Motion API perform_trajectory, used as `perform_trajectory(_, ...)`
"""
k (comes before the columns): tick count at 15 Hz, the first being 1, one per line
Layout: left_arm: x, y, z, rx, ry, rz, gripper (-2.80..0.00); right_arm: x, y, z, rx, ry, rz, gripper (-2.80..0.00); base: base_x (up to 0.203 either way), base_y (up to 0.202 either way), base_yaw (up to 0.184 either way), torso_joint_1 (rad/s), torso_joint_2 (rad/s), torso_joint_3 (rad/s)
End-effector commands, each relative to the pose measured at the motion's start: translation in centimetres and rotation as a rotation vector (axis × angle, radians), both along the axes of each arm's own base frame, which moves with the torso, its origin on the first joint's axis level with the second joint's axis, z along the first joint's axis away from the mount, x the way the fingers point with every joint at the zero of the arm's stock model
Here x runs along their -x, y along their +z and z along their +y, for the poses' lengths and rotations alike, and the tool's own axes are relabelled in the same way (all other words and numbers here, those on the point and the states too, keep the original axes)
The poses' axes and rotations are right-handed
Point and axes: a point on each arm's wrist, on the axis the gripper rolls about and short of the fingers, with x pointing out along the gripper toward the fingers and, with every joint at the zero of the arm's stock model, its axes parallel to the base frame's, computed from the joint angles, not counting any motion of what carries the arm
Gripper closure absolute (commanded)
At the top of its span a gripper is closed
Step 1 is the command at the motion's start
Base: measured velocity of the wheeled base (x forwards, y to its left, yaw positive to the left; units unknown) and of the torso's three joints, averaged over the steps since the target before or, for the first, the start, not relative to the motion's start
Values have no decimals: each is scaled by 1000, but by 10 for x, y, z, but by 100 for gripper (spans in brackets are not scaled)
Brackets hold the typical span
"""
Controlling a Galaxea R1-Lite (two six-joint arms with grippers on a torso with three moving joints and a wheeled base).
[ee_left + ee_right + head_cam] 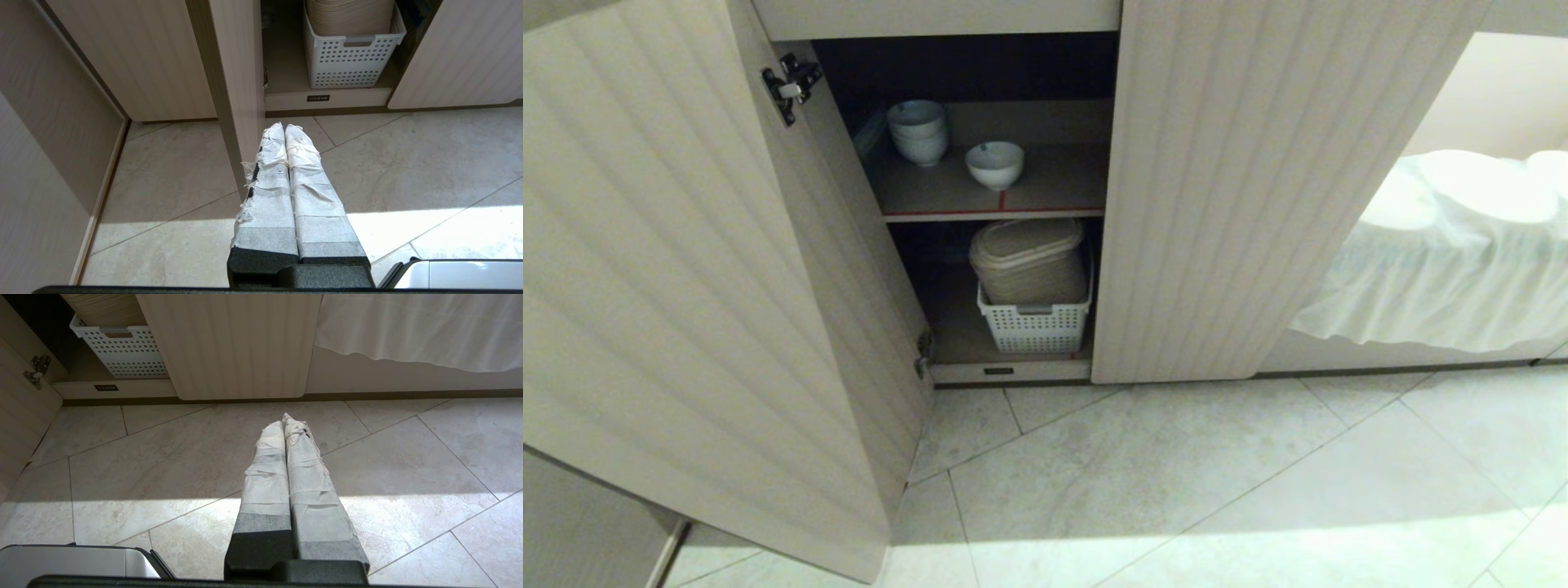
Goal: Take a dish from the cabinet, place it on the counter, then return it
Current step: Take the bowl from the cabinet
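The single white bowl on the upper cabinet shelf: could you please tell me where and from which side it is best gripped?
Probably at the rim nearest the opening. The single bowl stands upright, mouth up, apart from the stack of bowls, so one finger can go inside and one outside. Come in level from the front, past the open door on the left: the shelf has little headroom for a top approach. Both hands are shut, over the floor.

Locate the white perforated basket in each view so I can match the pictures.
Head view: white basket on the cabinet's bottom shelf, centre, below the lone bowl.
Left wrist view: top, right of centre, beyond the shut left gripper.
Right wrist view: top left corner.
Shared landmark: the small dark label on the cabinet's base strip.
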Motion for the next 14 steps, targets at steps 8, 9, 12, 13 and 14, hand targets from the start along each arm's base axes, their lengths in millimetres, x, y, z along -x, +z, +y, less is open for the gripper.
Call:
perform_trajectory(8,0,0,0,0,0,0,0,0,0,0,0,2,0,0,0,0,0,0,0,0)
perform_trajectory(9,0,0,0,0,0,0,0,0,0,0,0,1,0,0,0,0,0,0,0,0)
perform_trajectory(12,0,0,0,1,0,0,0,0,0,0,0,1,0,0,0,0,0,0,0,0)
perform_trajectory(13,0,0,0,1,0,0,0,0,0,0,0,2,0,0,0,0,0,0,0,0)
perform_trajectory(14,0,0,0,1,0,0,0,0,0,0,0,1,0,0,0,0,0,0,0,0)
